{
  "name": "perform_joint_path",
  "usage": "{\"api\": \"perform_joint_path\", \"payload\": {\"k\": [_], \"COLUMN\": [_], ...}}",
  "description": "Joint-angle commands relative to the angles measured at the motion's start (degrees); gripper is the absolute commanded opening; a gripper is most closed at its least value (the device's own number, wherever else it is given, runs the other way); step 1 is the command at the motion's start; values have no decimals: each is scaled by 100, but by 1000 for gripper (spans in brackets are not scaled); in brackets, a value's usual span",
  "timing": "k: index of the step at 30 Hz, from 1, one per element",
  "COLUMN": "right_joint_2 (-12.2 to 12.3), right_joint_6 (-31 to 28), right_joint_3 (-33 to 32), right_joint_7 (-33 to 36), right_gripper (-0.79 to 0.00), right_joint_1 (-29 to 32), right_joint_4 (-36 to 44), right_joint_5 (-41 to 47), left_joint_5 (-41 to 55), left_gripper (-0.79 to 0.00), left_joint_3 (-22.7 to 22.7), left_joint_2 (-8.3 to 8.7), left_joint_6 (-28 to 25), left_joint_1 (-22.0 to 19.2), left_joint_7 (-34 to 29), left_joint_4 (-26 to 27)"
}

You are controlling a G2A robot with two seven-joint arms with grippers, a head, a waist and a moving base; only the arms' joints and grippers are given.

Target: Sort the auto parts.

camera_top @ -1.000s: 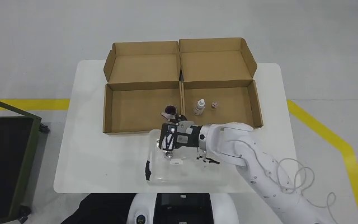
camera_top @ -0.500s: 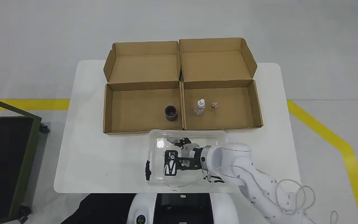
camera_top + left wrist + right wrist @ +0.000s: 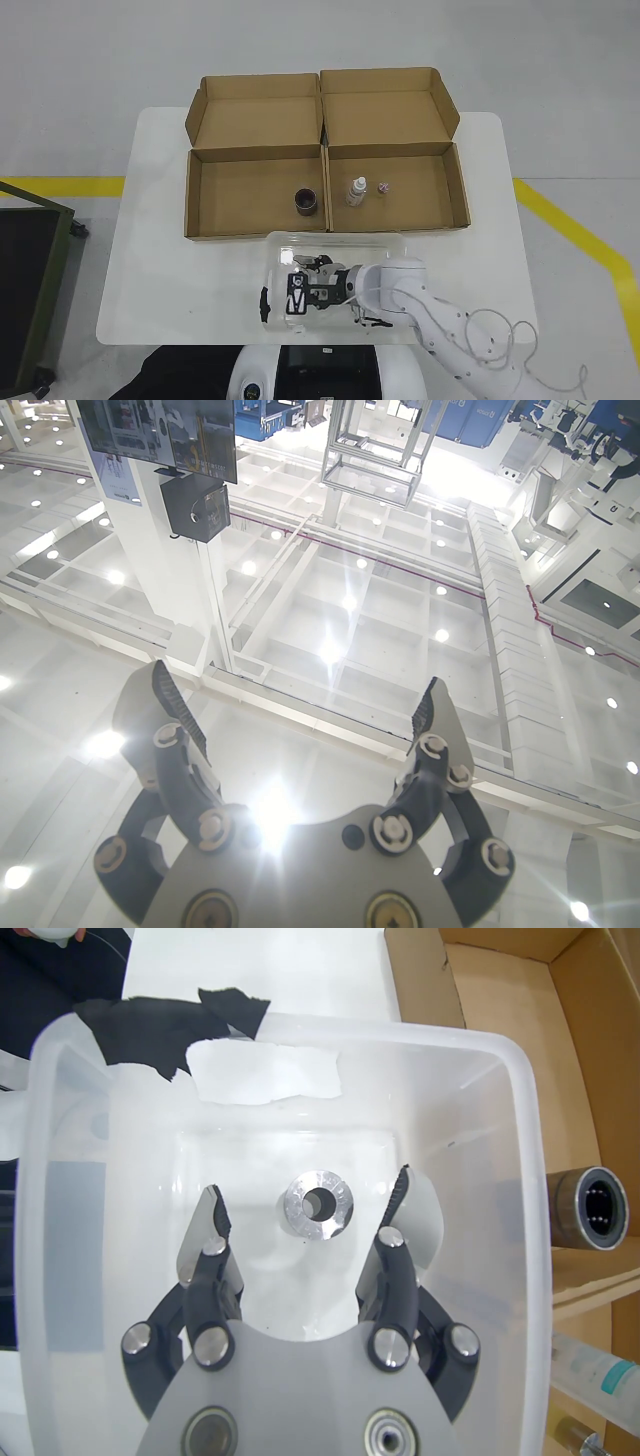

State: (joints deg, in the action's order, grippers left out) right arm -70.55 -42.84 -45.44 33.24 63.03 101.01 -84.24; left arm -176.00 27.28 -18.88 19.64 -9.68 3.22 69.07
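The metal ring (image 3: 319,1211) is lying flat on the floor of the clear plastic bin (image 3: 340,237), its bore facing up. The right hand (image 3: 310,1185) is hanging inside the bin directly over it, its fingers (image 3: 218,1208) spread wide, one on either side of the ring and not touching it. The bin is sitting at the middle of the tabletop (image 3: 160,250) edge nearest the robot. Torn black tape (image 3: 165,1035) and a white label (image 3: 265,1073) are sticking to one of its end walls.

Just beyond the bin, two open cardboard boxes are standing side by side, reaching toward the far edge. The left box (image 3: 255,195) is holding a dark cylindrical bearing (image 3: 306,201) near its inner wall. The right box (image 3: 410,190) is holding a small white bottle (image 3: 356,190) and a small pinkish part (image 3: 385,186) close together.

The left hand (image 3: 297,674) is pointing up at the ceiling, fingers spread apart and holding nothing.
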Motion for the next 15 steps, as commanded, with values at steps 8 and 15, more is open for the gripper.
{"api": "perform_joint_path", "payload": {"k": [8,15], "right_joint_2": [-46,-88], "right_joint_6": [85,189], "right_joint_3": [119,218], "right_joint_7": [-60,-26], "right_gripper": [-289,-400], "right_joint_1": [-121,-222], "right_joint_4": [-273,-359], "right_joint_5": [24,-25], "left_joint_5": [0,0], "left_gripper": [0,0], "left_joint_3": [0,0], "left_joint_2": [0,0], "left_joint_6": [0,0], "left_joint_1": [0,0], "left_joint_7": [0,0], "left_joint_4": [0,0]}}
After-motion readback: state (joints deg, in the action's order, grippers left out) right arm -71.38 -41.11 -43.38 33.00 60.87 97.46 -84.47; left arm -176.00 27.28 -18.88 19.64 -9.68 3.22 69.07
